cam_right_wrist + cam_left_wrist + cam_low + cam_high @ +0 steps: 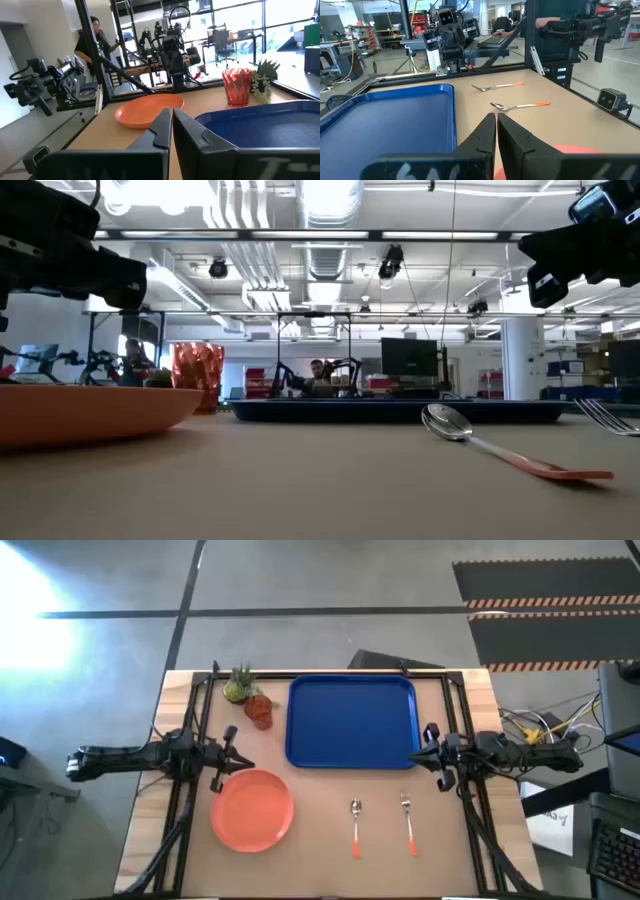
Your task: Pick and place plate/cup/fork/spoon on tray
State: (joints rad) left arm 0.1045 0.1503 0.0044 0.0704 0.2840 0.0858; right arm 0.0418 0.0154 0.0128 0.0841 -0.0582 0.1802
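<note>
The blue tray (pixel 352 721) lies at the table's far middle. The orange plate (pixel 252 809) lies near left. The dark-red cup (pixel 260 711) stands at the far left beside a small green plant (pixel 238 685). The spoon (pixel 355 825) and the fork (pixel 408 821) lie near right, heads toward the tray. My left gripper (pixel 237 751) hovers shut just beyond the plate's far edge, left of the tray. My right gripper (pixel 428 753) hovers shut by the tray's right near corner. Both touch nothing.
Black frame rails run along the table's left and right sides (pixel 190 730). Bare tabletop lies between the plate and the spoon (pixel 320 825). A person (pixel 95 35) stands in the room beyond the table.
</note>
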